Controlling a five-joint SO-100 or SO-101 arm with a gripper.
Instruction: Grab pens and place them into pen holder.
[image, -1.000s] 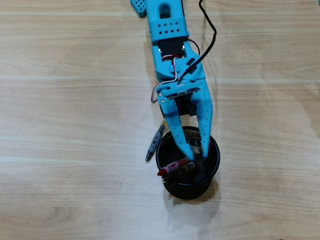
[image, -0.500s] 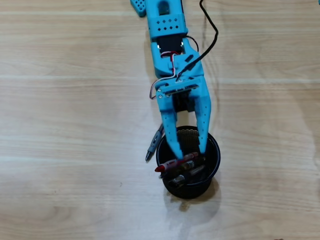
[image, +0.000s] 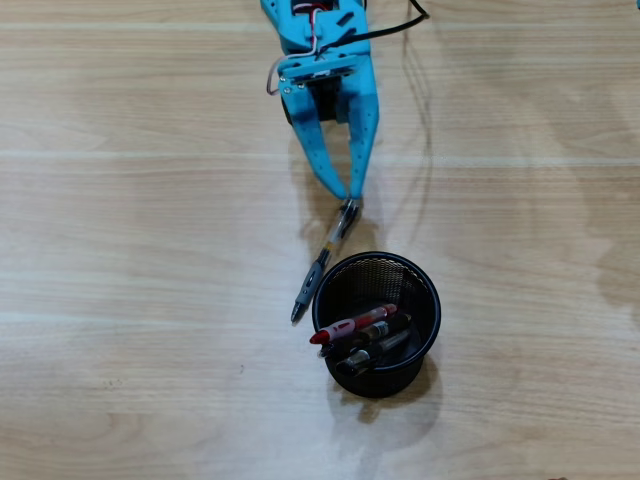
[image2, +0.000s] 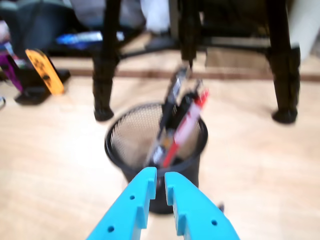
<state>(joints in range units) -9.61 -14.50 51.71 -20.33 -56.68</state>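
Gripper (image: 352, 197) nearly shut, empty, over last pen (image: 322, 264) tip beside pen holder (image: 430, 300); grabbing there could knock it.

The blurred wrist view shows the blue gripper (image2: 160, 180) at the bottom edge, its tips nearly together with only a thin gap. Just beyond stands the pen holder (image2: 125, 150), with the pens (image2: 179, 125) leaning upright inside, one red.

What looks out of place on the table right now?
One grey-sleeved clear pen lies on the wooden table, outside the black wire-mesh pen holder and right against its rim. The other pens, including the red and clear pen, are inside. The blue gripper sits at the stray pen's upper end, nearly closed.
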